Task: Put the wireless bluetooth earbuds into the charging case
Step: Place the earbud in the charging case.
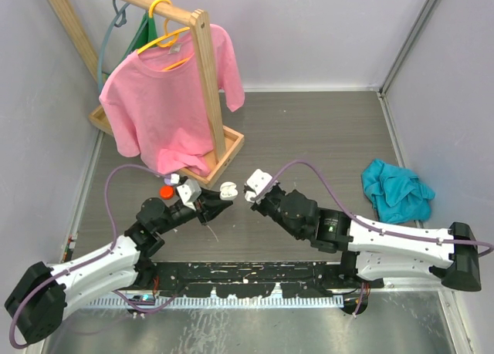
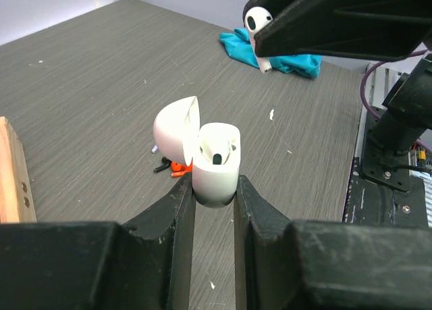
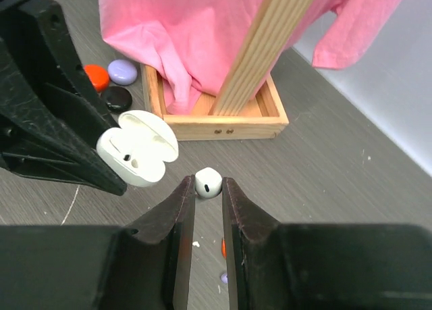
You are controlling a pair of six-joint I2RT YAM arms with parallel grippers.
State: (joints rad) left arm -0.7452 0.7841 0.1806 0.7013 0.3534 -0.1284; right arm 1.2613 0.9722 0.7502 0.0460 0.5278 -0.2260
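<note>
1. Left claw (image 2: 214, 195) is clamped on the lower body of the white charging case (image 2: 217, 171), one finger on each side. The case stands upright at the centre of the left wrist view.
2. Its lid (image 2: 177, 129) is flipped open and leans toward the left of that frame. A seated earbud (image 2: 217, 153) rests in one socket inside.
3. Right claw (image 3: 208, 188) pinches a white earbud (image 3: 208, 182) between its fingertips, low in the centre of the right wrist view, with the jaws drawn nearly together.
4. From overhead, the two claws face each other tip to tip at the centre of the frame. The white earbud is near the open case but not touching it.
5. A tiny orange-red piece (image 2: 178, 169) and a black piece (image 2: 162, 165) lie on the table just behind the case.
6. An orange-red round case (image 3: 96, 75), a purple round case (image 3: 123, 71) and a black round case (image 3: 117, 98) sit at the upper left of the right wrist view. They are beside the wooden tray (image 3: 223, 129) under the pink shirt (image 3: 175, 33).
7. A teal cloth (image 1: 396, 190) lies at the right of the overhead view.
</note>
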